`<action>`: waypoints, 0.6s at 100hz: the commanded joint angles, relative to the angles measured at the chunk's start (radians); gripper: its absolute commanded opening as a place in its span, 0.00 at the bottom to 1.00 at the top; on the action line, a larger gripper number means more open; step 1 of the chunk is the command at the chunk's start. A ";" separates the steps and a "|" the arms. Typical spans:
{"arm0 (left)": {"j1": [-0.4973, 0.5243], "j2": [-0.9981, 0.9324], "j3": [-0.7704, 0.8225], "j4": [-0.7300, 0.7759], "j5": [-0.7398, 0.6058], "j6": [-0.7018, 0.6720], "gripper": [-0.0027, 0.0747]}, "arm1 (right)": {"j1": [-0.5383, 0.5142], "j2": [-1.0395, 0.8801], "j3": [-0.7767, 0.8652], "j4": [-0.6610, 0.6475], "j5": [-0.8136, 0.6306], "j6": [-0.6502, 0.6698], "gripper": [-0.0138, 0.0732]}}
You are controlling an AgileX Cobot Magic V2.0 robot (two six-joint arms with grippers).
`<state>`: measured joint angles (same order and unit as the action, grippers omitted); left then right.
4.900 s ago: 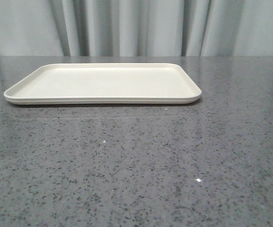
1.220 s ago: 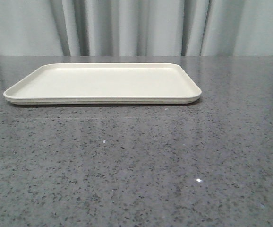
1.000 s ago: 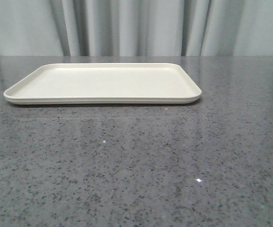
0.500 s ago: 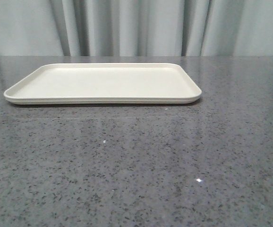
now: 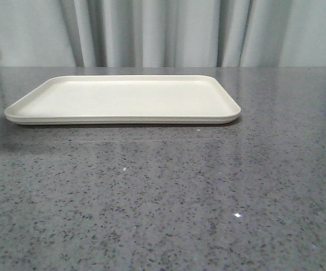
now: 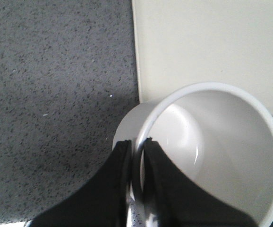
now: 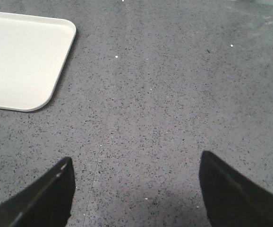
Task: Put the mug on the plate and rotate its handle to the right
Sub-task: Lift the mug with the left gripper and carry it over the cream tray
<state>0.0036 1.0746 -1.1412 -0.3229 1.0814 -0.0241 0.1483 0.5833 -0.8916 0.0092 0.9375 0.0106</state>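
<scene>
Best to carry the mug (image 6: 212,156) over the plate (image 6: 207,47), well inside its rim, then lower it level before letting go. Left claw (image 6: 137,146) pinched on the mug's wall, mug left of the plate. White, glossy, empty inside; handle unseen. Right claw (image 7: 136,189) spread wide, empty, off beside the plate.

Plate (image 5: 123,101) toward the back of the table (image 5: 168,197), left of centre, bare; mug (image 6: 212,156) raised left of the plate, rim pinched between left gripper (image 6: 137,142) fingers, one inside, one outside; right gripper (image 7: 135,189) spread above bare table, right of the plate's corner.
</scene>
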 commanded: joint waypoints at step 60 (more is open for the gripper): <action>-0.277 0.459 -0.411 -0.089 -0.132 -0.046 0.01 | -0.006 0.010 -0.034 -0.003 -0.080 -0.003 0.79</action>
<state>-0.2483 1.5261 -1.4709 -0.3748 0.9972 -0.0486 0.1483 0.5833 -0.8933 0.0092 0.9331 0.0106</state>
